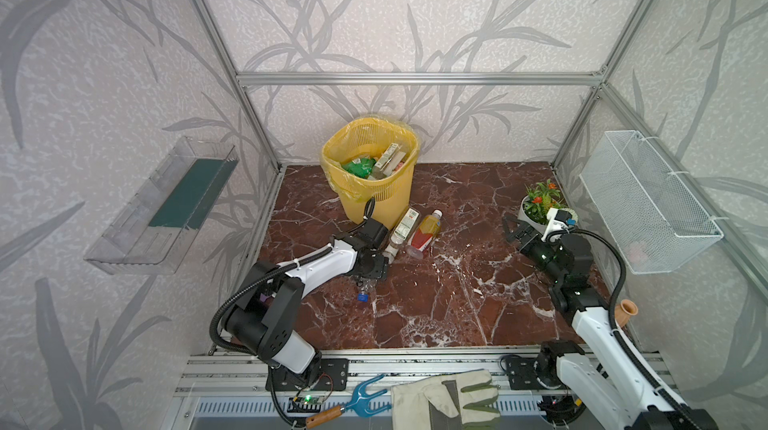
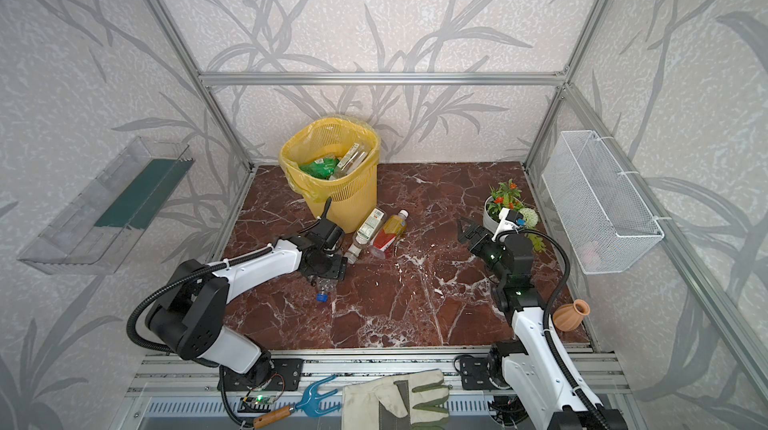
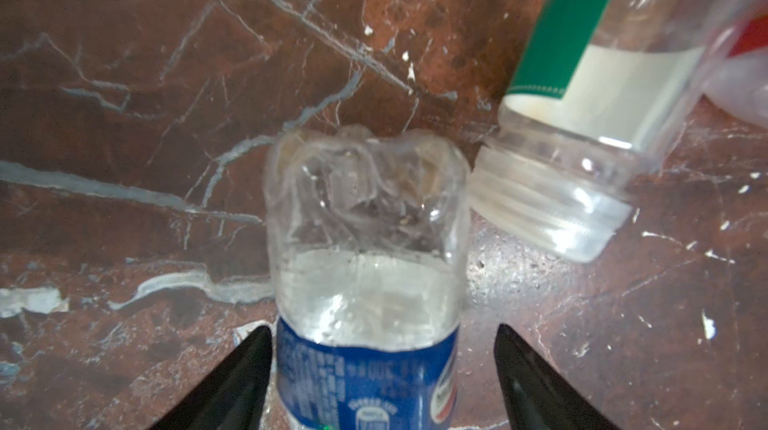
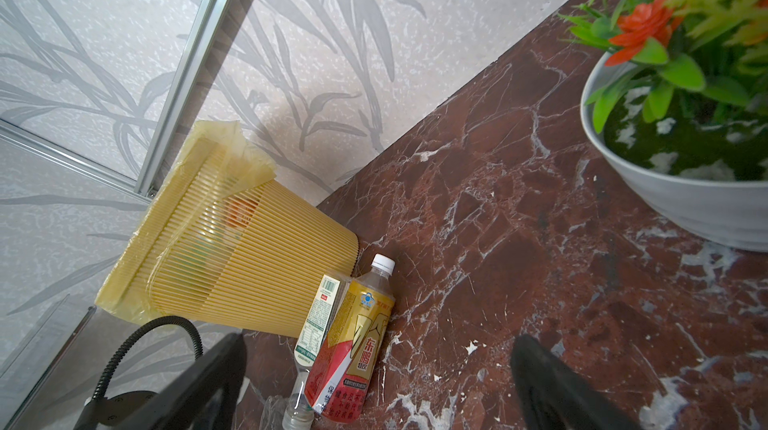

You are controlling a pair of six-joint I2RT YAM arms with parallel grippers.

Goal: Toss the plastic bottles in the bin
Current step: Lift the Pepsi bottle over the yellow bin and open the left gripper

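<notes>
The yellow perforated bin (image 1: 374, 203) (image 2: 353, 199) (image 4: 249, 265) stands at the back of the marble floor with several bottles (image 1: 374, 161) inside. Two bottles lie side by side in front of it: a clear one with a white and green label (image 1: 402, 230) (image 3: 582, 95) and a yellow-and-red one (image 1: 426, 232) (image 4: 353, 344). A crumpled clear bottle with a blue label and blue cap (image 1: 363, 292) (image 3: 365, 282) lies on the floor between the open jaws of my left gripper (image 3: 383, 327); one finger is against it, the other stands apart. My right gripper (image 1: 508, 228) (image 4: 380, 339) hovers open and empty near the plant pot.
A white pot of artificial plants (image 1: 536, 207) stands just behind the right gripper. A white wire basket (image 1: 648, 203) hangs on the right wall and a clear tray (image 1: 166, 203) on the left. A terracotta vase (image 1: 625, 311), a glove (image 1: 449, 399) and a blue hand rake (image 1: 357, 405) lie near the front.
</notes>
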